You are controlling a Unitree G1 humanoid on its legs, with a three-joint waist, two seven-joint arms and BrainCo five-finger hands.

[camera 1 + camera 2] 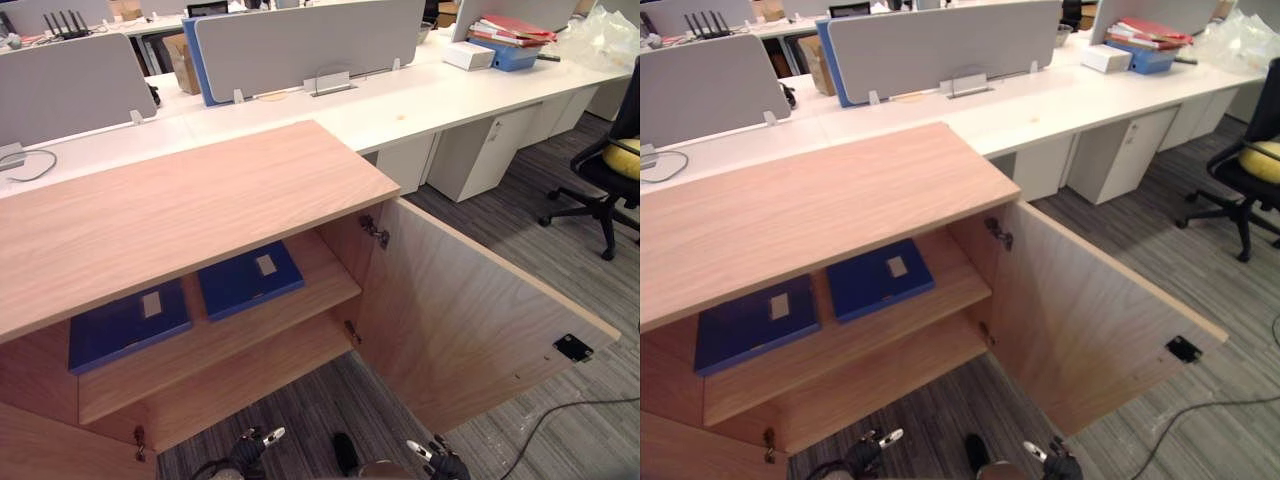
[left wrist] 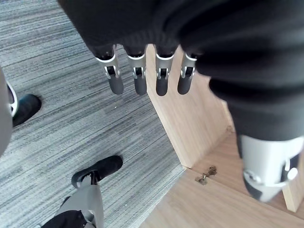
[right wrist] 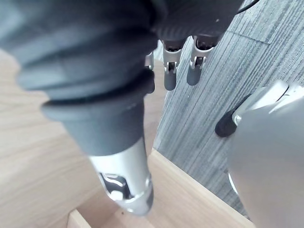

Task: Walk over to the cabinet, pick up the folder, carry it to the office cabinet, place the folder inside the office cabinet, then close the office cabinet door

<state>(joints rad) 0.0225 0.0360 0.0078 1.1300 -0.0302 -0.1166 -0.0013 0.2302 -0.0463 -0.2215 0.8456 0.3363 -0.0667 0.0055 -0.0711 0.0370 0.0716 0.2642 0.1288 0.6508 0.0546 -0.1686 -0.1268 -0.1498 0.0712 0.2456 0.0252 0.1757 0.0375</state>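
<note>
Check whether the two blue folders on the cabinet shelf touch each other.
Apart. The left eye view shows a narrow strip of bare shelf between the left folder and the right folder.

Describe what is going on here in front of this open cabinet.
The robot stands facing a light wooden cabinet whose door hangs open to its right. Two flat blue folders lie side by side on the upper shelf. Its left hand and right hand hang low with straight fingers, holding nothing.
</note>
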